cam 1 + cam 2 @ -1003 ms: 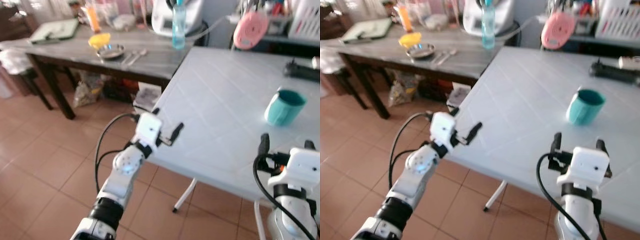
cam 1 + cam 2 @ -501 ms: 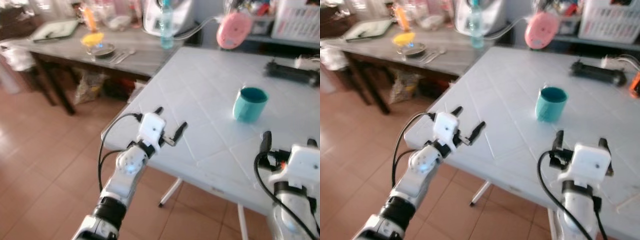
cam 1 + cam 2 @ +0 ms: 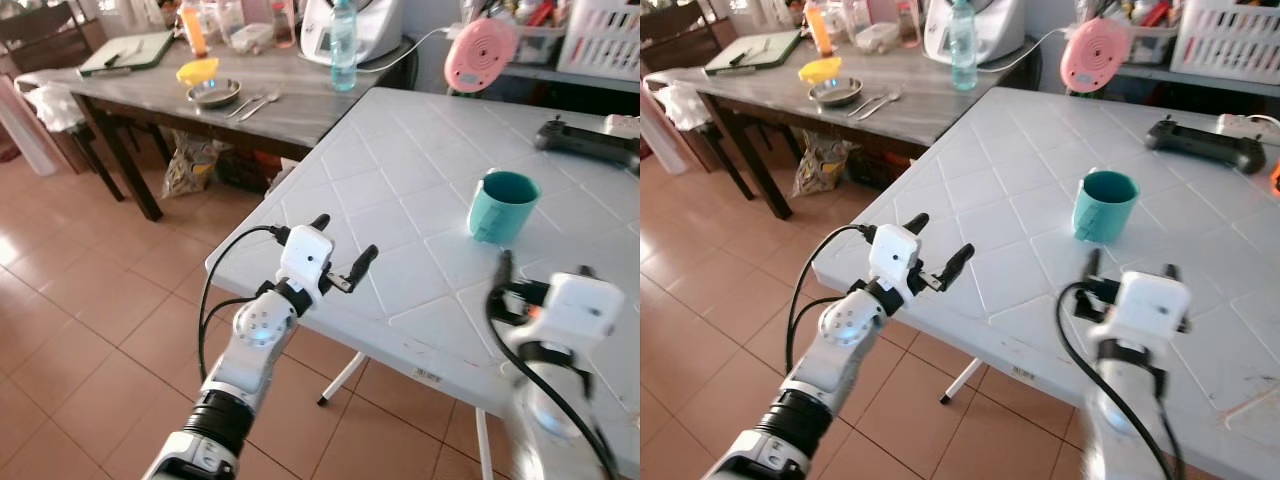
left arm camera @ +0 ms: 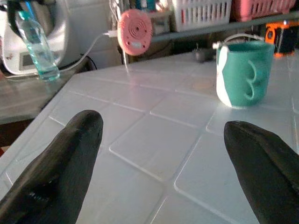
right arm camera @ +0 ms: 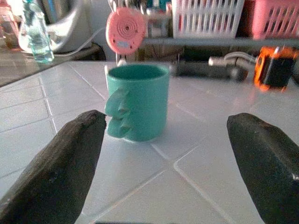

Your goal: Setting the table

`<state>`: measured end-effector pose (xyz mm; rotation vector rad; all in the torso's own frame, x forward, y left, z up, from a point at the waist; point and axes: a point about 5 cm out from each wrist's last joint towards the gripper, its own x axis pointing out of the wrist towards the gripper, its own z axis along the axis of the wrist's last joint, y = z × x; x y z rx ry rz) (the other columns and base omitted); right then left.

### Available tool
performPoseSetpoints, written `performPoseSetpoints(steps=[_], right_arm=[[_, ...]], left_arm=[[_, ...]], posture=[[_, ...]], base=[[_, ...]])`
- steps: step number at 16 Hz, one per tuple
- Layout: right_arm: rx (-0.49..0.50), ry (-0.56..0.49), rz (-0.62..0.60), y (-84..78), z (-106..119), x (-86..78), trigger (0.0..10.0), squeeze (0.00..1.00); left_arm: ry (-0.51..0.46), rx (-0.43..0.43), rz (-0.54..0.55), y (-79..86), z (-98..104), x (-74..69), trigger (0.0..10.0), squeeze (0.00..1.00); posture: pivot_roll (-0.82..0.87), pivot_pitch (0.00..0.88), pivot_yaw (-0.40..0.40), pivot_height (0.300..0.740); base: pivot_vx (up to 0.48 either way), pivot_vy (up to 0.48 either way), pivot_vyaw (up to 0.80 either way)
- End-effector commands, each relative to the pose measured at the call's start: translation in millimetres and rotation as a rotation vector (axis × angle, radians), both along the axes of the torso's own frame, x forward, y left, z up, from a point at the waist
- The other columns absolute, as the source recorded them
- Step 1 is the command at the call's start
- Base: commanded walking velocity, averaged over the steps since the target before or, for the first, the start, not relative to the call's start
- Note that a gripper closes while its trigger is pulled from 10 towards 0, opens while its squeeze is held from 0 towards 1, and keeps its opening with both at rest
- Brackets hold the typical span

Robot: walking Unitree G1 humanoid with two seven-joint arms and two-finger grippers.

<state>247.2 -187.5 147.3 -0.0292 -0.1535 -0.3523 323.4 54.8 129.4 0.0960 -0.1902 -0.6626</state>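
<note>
– Where's the cup?
– The teal cup (image 5: pixel 136 101), smooth with a wavy handle, stands upright on the white tiled table (image 3: pixel 400 190), apart from both grippers.
– And the grippers?
– The right gripper (image 5: pixel 163 154) faces it, black fingers spread wide. The left gripper (image 3: pixel 340 250) hovers over the table's near corner, fingers also apart, holding nothing.
</note>
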Motion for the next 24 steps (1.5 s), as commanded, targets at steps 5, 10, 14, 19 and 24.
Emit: performPoseSetpoints(steps=[5, 10, 14, 19, 24], right_arm=[[0.036, 0.010, 0.031, 16.0, -0.5, 42.2, 10.0, 0.00], [-0.002, 0.017, -0.009, 0.1, 7.3, 78.9, 10.0, 0.00], [0.023, 0.001, -0.025, -13.5, 15.6, 99.4, 9.6, 0.00], [0.037, -0.023, -0.013, -5.7, 23.8, 116.6, 4.1, 0.00], [0.068, -0.023, -0.094, -7.1, 18.1, 117.4, 0.0, 0.00]], left_arm=[[0.025, 0.022, -0.038, 15.9, 0.4, -1.4, 10.0, 0.00], [0.042, 0.008, -0.072, 11.9, -4.3, -12.5, 10.0, 0.00], [0.056, -0.005, -0.067, 10.8, -4.3, -15.4, 10.0, 0.00], [0.056, -0.003, -0.060, 12.8, -2.6, -14.9, 10.0, 0.00], [0.059, 0.000, -0.061, 12.3, -2.3, -16.2, 10.0, 0.00]], posture=[[0.04, 0.149, 0.087, 0.740], [0.04, 0.174, 0.060, 0.740], [0.06, 0.177, 0.047, 0.740], [0.07, 0.171, 0.046, 0.740], [0.08, 0.171, 0.054, 0.740]], base=[[0.000, 0.000, 0.00], [0.000, 0.000, 0.00], [0.000, 0.000, 0.00], [0.000, 0.000, 0.00], [0.000, 0.000, 0.00]])
